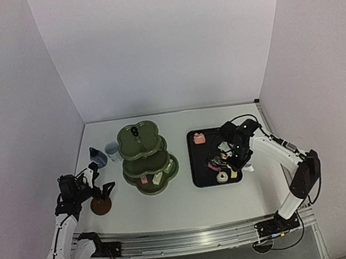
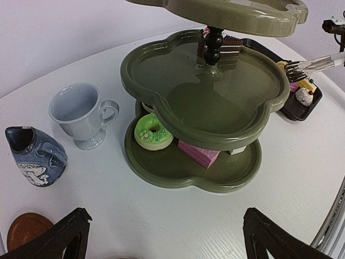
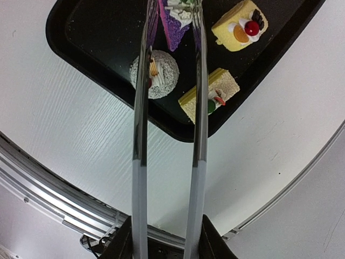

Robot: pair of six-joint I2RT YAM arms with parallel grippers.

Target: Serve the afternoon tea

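Note:
The dark green three-tier stand [image 1: 146, 156] stands left of centre. In the left wrist view its bottom tier [image 2: 178, 170] holds a green donut [image 2: 153, 131] and a pink slice [image 2: 198, 154], and a chocolate layer cake [image 2: 229, 46] sits on the middle tier. The white cup [image 2: 81, 114] and blue jug [image 2: 33, 155] stand to its left. My right gripper [image 3: 166, 237] is shut on metal tongs [image 3: 199, 135], whose tips straddle a purple slice [image 3: 175, 24] on the black tray [image 3: 91, 32]. My left gripper [image 2: 166, 216] is open and empty, low over the table to the left of the stand.
The tray also holds a white powdered round pastry [image 3: 161, 75], a yellow cake with a cherry [image 3: 242, 24], a cream-topped yellow slice [image 3: 213, 94] and a pink pastry [image 1: 199, 139]. A brown coaster [image 1: 101, 206] lies by my left gripper. White walls enclose the table.

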